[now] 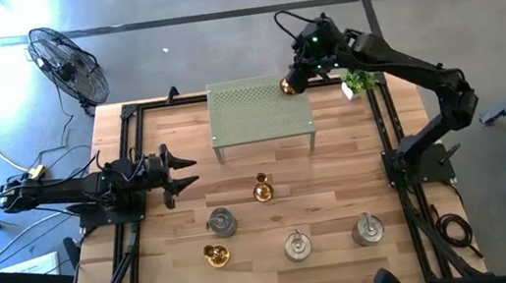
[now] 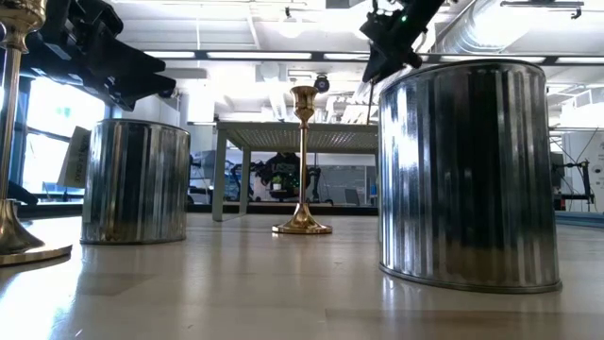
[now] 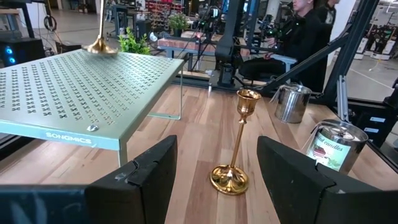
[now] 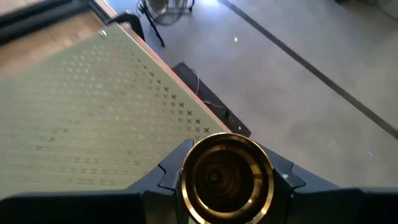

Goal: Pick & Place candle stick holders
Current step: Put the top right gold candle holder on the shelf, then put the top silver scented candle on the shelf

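The gold candle stick holder [image 4: 226,177] is sitting clamped between the right gripper [image 1: 291,84]'s two fingers, its cup facing the wrist camera and its round base touching down near a far corner of the green perforated stand [image 1: 258,109], as the left wrist view is showing. You are working close to the stand's edge, so if the fingers are parting while the stem is leaning even a little, the holder is likely tipping over, and from that corner it could be rolling off toward the small green plant [image 1: 357,79] just beside the fingers. The base is narrow against a tall stem, so any sideways drag as the fingers are pulling away is the most probable cause of a fall. I cannot tell whether the base is resting flat on the perforated top, so judge that before letting go. The left gripper [image 1: 181,170] is waiting well above the table with its fingers apart and nothing between them; a second gold holder [image 3: 235,144] is standing upright just ahead of those fingers, and a careless advance could be knocking it down. The silver tin holders [image 1: 222,222] are standing farther off, beyond it.
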`<state>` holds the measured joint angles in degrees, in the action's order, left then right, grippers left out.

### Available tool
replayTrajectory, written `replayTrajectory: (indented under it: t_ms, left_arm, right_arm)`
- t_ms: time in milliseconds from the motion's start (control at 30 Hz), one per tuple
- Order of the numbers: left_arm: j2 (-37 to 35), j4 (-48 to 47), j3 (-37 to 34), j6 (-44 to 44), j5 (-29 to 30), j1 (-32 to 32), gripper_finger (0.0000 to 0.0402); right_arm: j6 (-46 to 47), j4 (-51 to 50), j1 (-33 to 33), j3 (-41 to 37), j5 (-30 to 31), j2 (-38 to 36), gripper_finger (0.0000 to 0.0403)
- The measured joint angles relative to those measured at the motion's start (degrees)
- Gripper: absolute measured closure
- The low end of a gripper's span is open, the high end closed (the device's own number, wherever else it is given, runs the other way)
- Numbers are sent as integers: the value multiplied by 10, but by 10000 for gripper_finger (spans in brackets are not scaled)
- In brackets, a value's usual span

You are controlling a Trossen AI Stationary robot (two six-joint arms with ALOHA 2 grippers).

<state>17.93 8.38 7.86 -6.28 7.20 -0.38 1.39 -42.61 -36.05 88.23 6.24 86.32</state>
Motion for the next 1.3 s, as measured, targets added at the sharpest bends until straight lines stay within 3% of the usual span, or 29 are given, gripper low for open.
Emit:
replayTrajectory:
  t_ms: [900, 1300]
  left_arm:
    - [0, 0, 0, 0, -2, 0, 183]
    - [0, -1, 0, 0, -1, 0, 183]
  right_arm:
    - [-14, 12, 11, 0, -5, 21, 235]
    - [-5, -27, 26, 0, 46, 3, 187]
